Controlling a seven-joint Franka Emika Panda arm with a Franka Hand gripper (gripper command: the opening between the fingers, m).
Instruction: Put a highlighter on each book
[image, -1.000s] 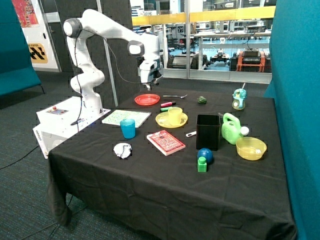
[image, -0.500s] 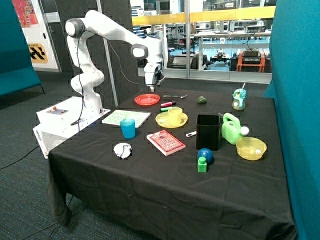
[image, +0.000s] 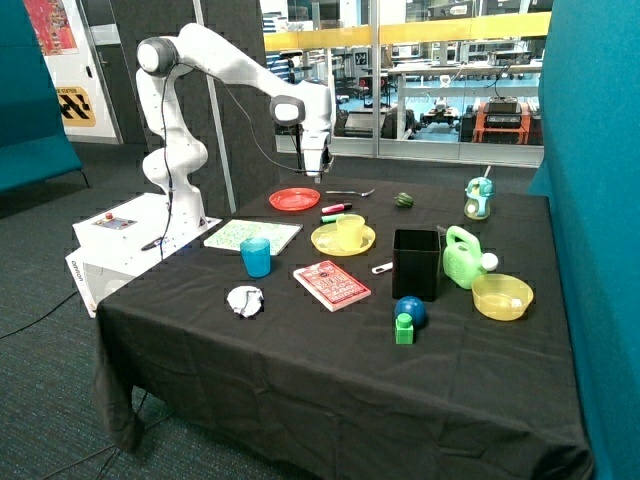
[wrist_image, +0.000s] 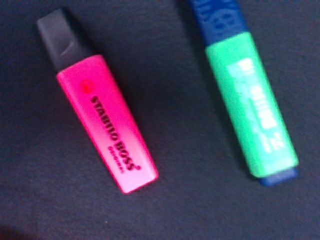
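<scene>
I've swung the gripper (image: 322, 176) across from the red plate (image: 294, 199) to above the pink highlighter (wrist_image: 106, 122) and green highlighter (wrist_image: 248, 104); its grip I cannot tell. Both books, red patterned book (image: 332, 284) and green speckled book (image: 252, 236), lie bare.

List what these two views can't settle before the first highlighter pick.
- End effector: finger state too small in the outside view; fingers out of frame in the wrist view.
- Green highlighter: blue cap end cut off by the wrist view's edge.
- Pink highlighter and green one: mere slivers in the outside view.
</scene>
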